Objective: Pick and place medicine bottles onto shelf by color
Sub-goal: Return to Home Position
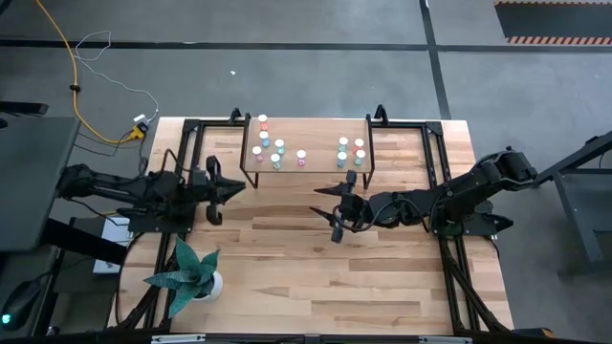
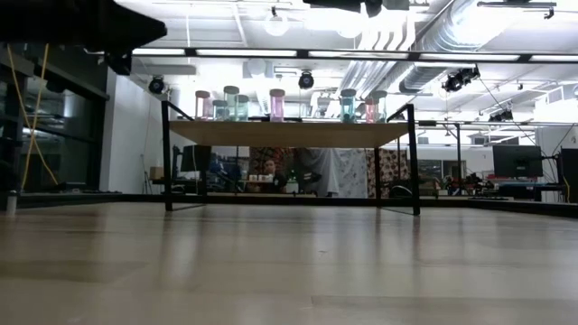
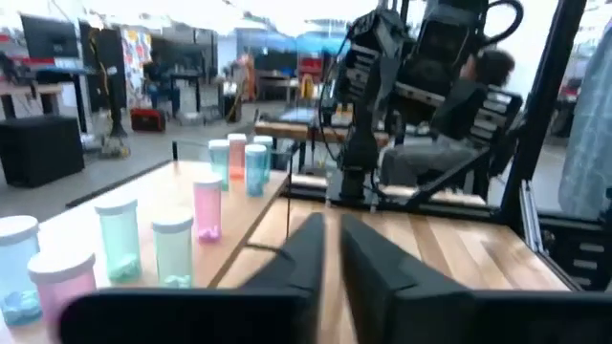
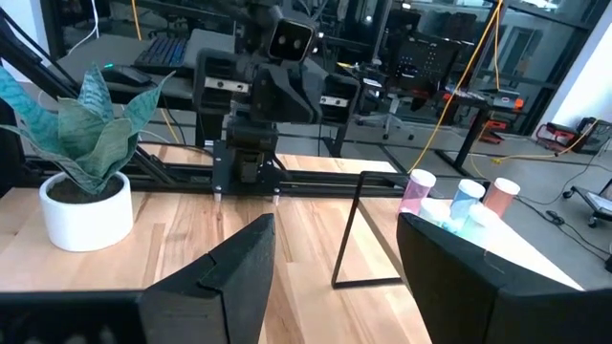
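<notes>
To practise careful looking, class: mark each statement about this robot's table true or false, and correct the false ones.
1. Every medicine bottle in view stands on the shelf; none is on the table. True.
2. The potted plant sits on the shelf. False: it stands on the table, at the corner on the side of the left arm, away from the shelf.
3. The right arm's jaws grip a bottle. False: they stand wide open and empty, above the table in front of the shelf.
4. The shelf has a light wood top on black legs. True.
</notes>
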Available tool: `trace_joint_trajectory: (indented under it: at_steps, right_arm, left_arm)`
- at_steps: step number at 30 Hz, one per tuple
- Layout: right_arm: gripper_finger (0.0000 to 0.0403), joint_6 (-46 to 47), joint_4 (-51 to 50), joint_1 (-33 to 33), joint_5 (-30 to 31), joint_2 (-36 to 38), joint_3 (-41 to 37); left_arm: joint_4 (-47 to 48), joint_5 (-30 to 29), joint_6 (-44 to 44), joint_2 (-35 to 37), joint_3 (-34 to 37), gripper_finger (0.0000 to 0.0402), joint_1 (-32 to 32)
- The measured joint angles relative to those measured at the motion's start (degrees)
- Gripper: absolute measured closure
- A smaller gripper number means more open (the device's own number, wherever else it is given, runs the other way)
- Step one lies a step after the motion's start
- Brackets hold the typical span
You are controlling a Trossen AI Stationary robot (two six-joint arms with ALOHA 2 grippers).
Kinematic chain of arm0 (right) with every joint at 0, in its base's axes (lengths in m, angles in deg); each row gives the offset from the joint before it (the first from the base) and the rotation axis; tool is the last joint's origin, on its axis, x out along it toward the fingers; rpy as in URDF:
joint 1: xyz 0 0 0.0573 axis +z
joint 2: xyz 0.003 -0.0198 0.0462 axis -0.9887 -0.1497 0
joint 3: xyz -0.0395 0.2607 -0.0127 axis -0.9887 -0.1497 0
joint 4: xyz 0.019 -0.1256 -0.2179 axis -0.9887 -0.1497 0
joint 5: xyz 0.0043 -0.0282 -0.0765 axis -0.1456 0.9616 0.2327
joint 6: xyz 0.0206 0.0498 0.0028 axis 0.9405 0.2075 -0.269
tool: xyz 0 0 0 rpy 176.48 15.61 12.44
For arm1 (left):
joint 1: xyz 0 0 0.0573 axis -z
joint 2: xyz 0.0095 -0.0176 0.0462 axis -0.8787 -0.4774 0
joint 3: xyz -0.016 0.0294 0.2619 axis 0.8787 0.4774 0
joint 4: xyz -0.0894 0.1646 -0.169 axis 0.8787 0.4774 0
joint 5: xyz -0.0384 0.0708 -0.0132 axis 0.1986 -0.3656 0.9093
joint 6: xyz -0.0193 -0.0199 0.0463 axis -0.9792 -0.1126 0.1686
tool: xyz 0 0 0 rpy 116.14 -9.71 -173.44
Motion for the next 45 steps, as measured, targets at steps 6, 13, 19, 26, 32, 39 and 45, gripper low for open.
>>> trace_joint_trajectory:
  at_steps: [6,13,19,26,32,39,45]
  right_arm:
    - [0.0191,0.4,0.0,0.0,0.0,0.0,0.0]
    - [0.0191,3.1,-1.8,-0.1,2.6,1.3,0.0]
    - [0.0191,7.9,-11.2,0.5,2.8,5.9,0.0]
    - [0.0204,12.5,-16.3,2.0,2.8,11.5,-4.7]
    - [0.0272,21.5,-16.2,1.0,2.9,23.5,-17.5]
    - [0.0393,24.8,-14.4,-2.2,-1.9,43.5,-28.2]
    - [0.0392,24.1,-12.5,-2.1,-4.2,51.3,-32.4]
  left_arm:
    - [-4.2,-3.0,1.4,2.2,4.0,0.0395,1.5]
    - [-3.9,-3.2,2.9,6.3,6.8,0.0401,1.0]
    - [-2.1,-2.5,1.0,9.1,9.5,0.0401,0.6]
    - [-0.8,-3.5,-1.0,11.0,11.4,0.0401,0.6]
    - [-1.0,-2.4,-0.1,11.2,11.4,0.0401,0.6]
    - [-0.8,-2.6,0.9,11.2,11.4,0.0401,0.6]
    - [-0.8,-2.6,0.9,11.2,11.4,0.0401,0.6]
